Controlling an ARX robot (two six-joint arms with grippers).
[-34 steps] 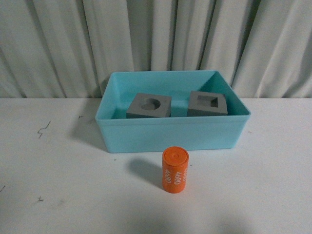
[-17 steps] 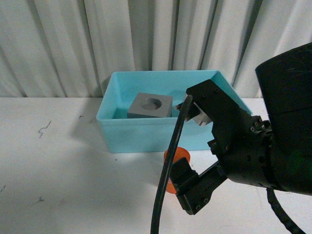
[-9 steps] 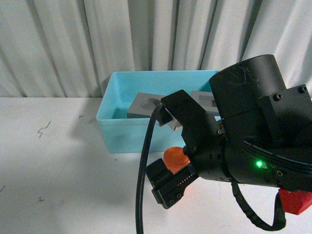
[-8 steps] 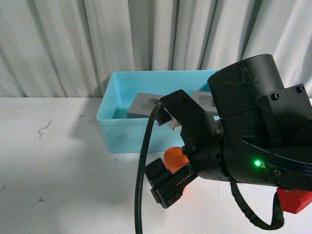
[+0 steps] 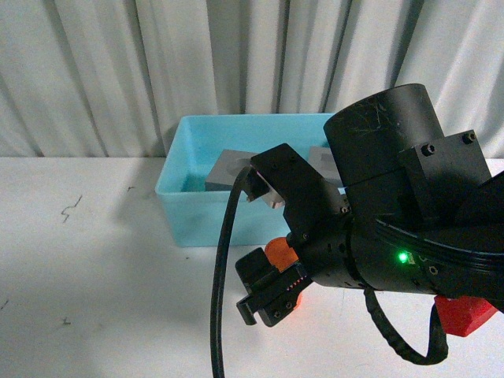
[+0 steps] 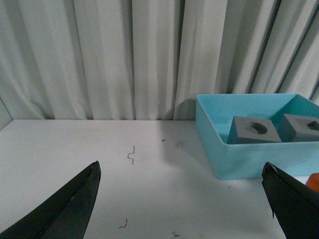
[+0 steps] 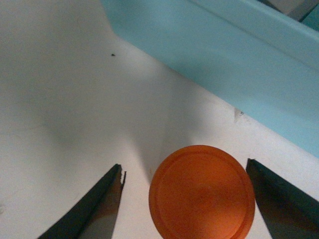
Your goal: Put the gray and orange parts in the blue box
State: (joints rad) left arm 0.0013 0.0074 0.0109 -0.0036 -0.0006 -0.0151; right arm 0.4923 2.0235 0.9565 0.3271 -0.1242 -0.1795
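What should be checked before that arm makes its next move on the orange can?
1. The right gripper is open: ok.
2. The orange cylinder sits between its fingers: ok, though nearer one.
3. The cylinder stands upright: ok.
4. Fingers low enough to grip its side: cannot tell.
5. The round-recess gray cube and the other gray cube lie inside the blue box: ok.
6. The left gripper is open, away from the cylinder: ok.
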